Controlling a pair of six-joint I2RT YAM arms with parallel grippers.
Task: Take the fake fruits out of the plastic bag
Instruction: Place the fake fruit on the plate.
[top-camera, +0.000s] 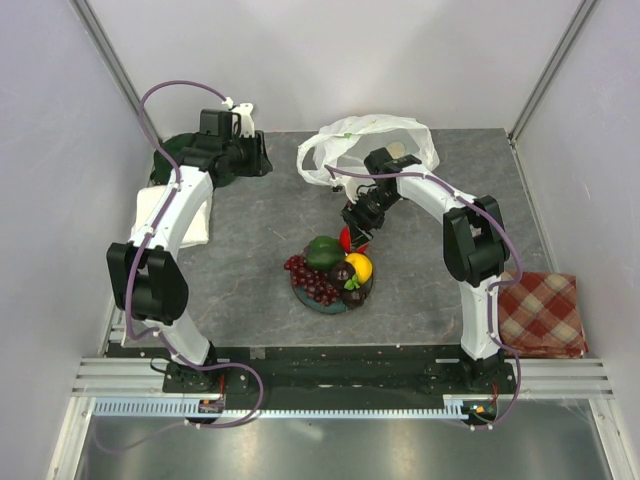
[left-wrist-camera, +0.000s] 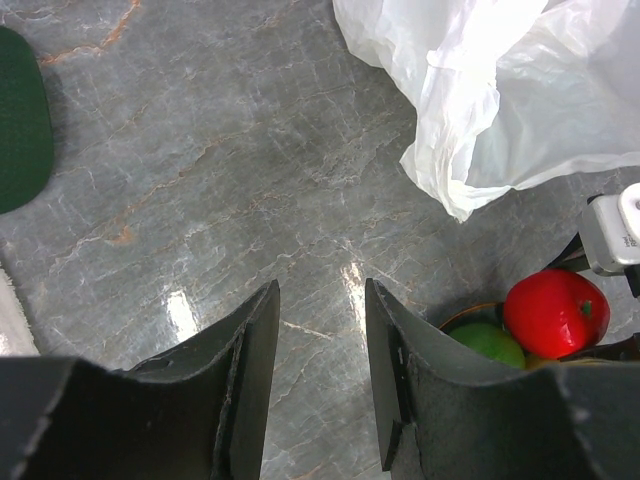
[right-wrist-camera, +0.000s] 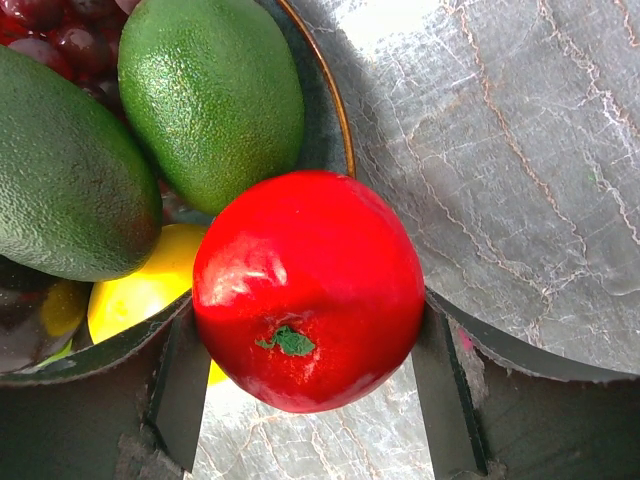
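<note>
The right tool (right-wrist-camera: 310, 385) pinches the glossy red plastic apple (right-wrist-camera: 308, 290) just above the rim of the round teal-grey plate (right-wrist-camera: 338, 130), which holds the other plastic fruits (top-camera: 330, 270). This looks like the placing step. Next it should lower the apple and let go. The left tool (left-wrist-camera: 320, 340) is spread and empty beside the crinkly white plastic bag (left-wrist-camera: 500, 90).

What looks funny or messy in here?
Nothing is spilled or broken. The bag lies crumpled at the far side, the fruits sit piled on the plate, and the right gripper holds the apple at the plate's edge.
</note>
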